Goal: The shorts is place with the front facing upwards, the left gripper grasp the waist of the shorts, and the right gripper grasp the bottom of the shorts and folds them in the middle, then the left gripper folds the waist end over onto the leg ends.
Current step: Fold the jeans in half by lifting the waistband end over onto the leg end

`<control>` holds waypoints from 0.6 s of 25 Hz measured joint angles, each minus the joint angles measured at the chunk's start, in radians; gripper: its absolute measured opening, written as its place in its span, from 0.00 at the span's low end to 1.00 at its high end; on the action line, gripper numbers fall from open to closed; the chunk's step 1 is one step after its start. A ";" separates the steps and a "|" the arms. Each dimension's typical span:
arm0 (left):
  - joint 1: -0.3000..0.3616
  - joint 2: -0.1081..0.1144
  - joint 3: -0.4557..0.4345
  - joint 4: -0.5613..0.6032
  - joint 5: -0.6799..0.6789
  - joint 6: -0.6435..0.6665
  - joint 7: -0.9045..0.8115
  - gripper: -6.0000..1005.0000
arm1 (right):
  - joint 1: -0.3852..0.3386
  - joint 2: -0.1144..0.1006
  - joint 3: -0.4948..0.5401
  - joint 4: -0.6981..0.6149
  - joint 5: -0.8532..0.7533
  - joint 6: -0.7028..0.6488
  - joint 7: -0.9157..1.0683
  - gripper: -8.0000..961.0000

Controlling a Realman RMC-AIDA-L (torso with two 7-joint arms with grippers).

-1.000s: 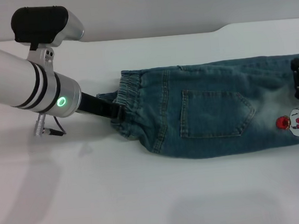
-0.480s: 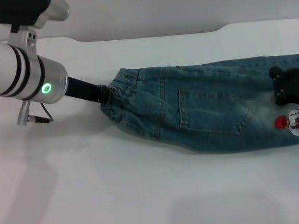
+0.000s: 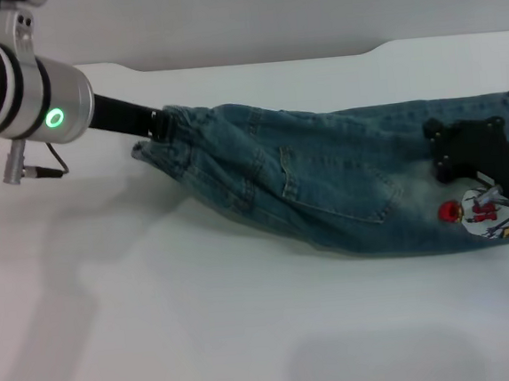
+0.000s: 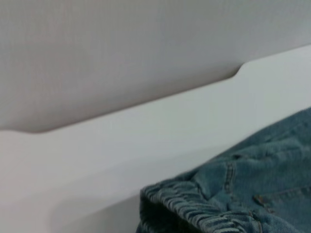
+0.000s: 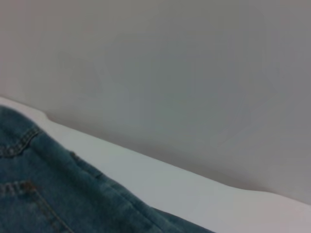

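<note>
Fingers [image 3: 162, 127] clamped on shorts [image 3: 325, 184] waist

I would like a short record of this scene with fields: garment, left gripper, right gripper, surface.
garment: denim shorts, stretched sideways, waist end raised off the table, a red printed patch near the leg end
left gripper: left gripper shut on the elastic waist, at the robot's left
right gripper: right gripper on the leg end, at the robot's right; grip not clear
surface: white table
</note>
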 joint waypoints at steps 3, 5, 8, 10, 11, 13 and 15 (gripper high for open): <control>0.007 0.000 -0.001 -0.051 0.005 -0.005 -0.006 0.05 | 0.025 0.002 -0.008 -0.024 0.000 0.000 0.000 0.01; 0.010 0.000 0.001 -0.077 0.005 -0.006 -0.007 0.05 | 0.039 0.003 -0.010 -0.034 0.000 0.000 0.000 0.01; 0.013 0.000 0.004 -0.125 0.005 -0.014 -0.007 0.05 | 0.053 0.003 -0.010 -0.038 0.000 0.000 0.000 0.01; 0.015 -0.001 0.005 -0.153 0.006 -0.022 -0.008 0.05 | 0.062 0.003 -0.010 -0.038 0.003 0.000 0.000 0.01; 0.016 -0.001 0.006 -0.166 0.006 -0.026 -0.008 0.05 | 0.066 0.003 -0.011 -0.038 0.007 0.000 0.000 0.01; 0.016 -0.002 0.008 -0.186 0.007 -0.037 -0.009 0.05 | 0.070 0.002 -0.023 -0.038 0.022 0.003 -0.003 0.01; 0.016 -0.003 0.011 -0.200 0.007 -0.048 -0.011 0.05 | 0.071 0.002 -0.057 -0.033 0.057 0.007 -0.004 0.01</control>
